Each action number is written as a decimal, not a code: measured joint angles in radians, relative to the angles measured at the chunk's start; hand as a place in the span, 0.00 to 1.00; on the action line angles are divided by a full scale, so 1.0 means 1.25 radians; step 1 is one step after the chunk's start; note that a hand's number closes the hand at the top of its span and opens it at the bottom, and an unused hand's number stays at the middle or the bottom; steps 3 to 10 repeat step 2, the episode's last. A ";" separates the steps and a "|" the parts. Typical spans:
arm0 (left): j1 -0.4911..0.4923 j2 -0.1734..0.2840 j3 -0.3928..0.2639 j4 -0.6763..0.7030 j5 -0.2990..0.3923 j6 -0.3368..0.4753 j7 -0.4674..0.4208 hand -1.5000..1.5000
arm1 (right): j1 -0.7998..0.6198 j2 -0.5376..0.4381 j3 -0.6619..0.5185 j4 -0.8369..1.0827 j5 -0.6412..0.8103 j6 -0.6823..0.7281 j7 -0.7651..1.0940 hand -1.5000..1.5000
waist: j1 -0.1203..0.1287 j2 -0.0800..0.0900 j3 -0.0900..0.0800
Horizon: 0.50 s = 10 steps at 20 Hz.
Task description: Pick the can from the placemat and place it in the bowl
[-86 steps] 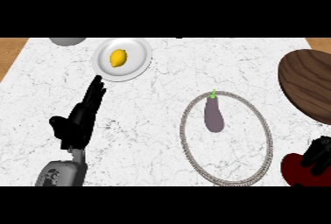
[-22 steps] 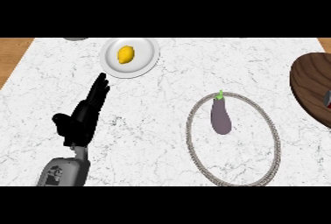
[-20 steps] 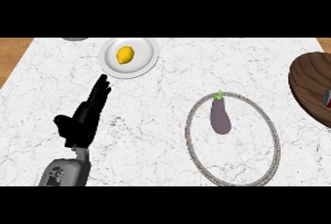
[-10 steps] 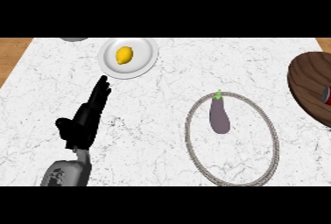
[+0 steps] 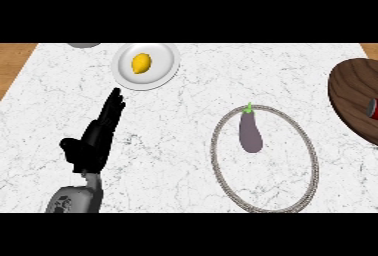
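Observation:
A sliver of the red can (image 5: 373,109) shows at the view's right edge, inside the outline of the dark wooden bowl (image 5: 351,95), which the edge also cuts off. The round placemat (image 5: 280,165) with its rope rim lies right of centre and carries a purple eggplant (image 5: 250,133). My left hand (image 5: 94,137) stands open at the left, fingers straight and pointing up the counter, touching nothing. My right hand shows nowhere.
A white plate (image 5: 164,67) with a yellow lemon (image 5: 141,63) sits at the top left, just beyond my left fingertips. A grey object (image 5: 85,45) peeks in at the top edge. Wooden floor borders the marble counter's left side (image 5: 11,65).
My right hand, holding something red at the lower right 4.3 s ago, has left the view. The red can now shows in the bowl. The left hand has stayed put.

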 measured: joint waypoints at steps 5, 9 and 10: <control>-0.005 0.002 0.001 -0.011 0.002 -0.001 0.012 0.50 | 0.013 0.004 0.003 -0.008 -0.003 0.000 0.001 0.00 | 0.000 -0.001 0.000; -0.005 0.002 0.001 -0.011 0.002 -0.001 0.012 0.50 | 0.013 0.004 0.003 -0.008 -0.003 0.000 0.001 0.00 | 0.000 -0.001 0.000; -0.005 0.002 0.001 -0.011 0.002 -0.001 0.012 0.50 | 0.013 0.004 0.003 -0.008 -0.003 0.000 0.001 0.00 | 0.000 -0.001 0.000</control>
